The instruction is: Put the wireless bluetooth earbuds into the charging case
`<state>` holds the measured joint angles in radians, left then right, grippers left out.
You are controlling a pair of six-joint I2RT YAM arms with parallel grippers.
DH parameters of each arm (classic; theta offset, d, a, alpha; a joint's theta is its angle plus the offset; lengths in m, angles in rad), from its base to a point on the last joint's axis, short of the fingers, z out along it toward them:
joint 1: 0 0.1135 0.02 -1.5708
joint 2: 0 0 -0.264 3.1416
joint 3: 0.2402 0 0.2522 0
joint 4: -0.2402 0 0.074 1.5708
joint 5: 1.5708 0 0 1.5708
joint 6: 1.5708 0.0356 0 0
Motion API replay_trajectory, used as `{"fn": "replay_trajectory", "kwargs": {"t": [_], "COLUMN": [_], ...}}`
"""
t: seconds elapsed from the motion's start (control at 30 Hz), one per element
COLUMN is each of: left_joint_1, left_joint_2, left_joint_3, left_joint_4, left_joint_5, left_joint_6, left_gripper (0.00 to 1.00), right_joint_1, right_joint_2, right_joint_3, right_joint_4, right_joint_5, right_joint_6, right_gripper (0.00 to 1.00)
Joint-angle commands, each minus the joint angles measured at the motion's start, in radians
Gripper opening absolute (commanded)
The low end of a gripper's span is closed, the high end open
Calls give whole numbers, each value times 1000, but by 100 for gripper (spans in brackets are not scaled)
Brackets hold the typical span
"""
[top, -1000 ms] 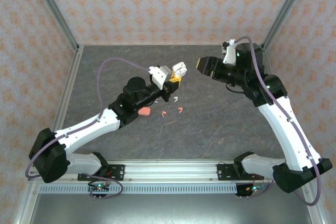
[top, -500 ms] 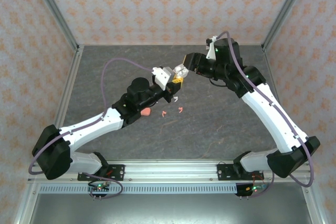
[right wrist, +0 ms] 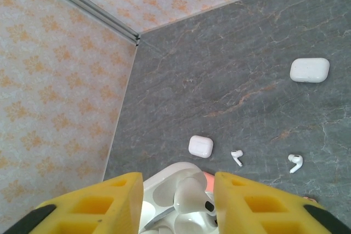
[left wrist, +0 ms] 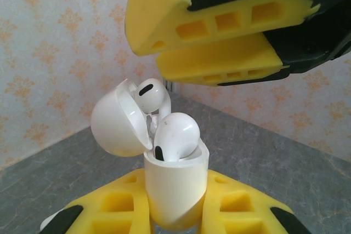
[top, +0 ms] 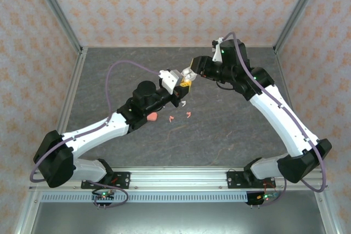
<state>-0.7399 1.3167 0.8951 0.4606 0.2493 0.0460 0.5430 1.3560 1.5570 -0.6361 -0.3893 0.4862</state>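
My left gripper (top: 184, 83) is shut on a white charging case (left wrist: 176, 190), held upright off the table with its lid (left wrist: 116, 120) swung open. Two white earbuds sit in it: one (left wrist: 175, 134) pokes up from the front well, the other (left wrist: 151, 92) stands behind by the lid. My right gripper (top: 191, 70) hovers just above the case. It is open, its yellow fingers (right wrist: 93, 206) above the front earbud (right wrist: 192, 197) without touching it. Loose earbuds lie on the table: a white one (top: 184, 103) and two salmon ones (top: 171, 118) (top: 188, 114).
A salmon case (top: 152, 117) lies under the left arm. The right wrist view shows two closed white cases (right wrist: 201, 146) (right wrist: 310, 70) and two loose white earbuds (right wrist: 237, 157) (right wrist: 295, 162) on the grey table. Patterned walls and a metal frame enclose the workspace.
The right arm swung left from the back right until its gripper sits over the held case, and its jaws have narrowed. The left arm held still with the case.
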Motion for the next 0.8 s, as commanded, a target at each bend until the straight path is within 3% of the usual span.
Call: {"fn": "replay_trajectory", "kwargs": {"t": [0.0,0.77], "left_joint_1": [-5,-5], "left_joint_2": [-2,2], "left_joint_3": [30,31], "left_joint_4": [30,19], "left_joint_5": [-19,-25], "left_joint_6": [17,13], "left_gripper": [0,0], "right_joint_1": [7,17], "right_joint_2": [1,3], "right_joint_3": [11,-22], "right_joint_4": [-17,-43], "right_joint_5": [-4,-1], "right_joint_6": [-8,-13], "right_gripper": [36,31]}}
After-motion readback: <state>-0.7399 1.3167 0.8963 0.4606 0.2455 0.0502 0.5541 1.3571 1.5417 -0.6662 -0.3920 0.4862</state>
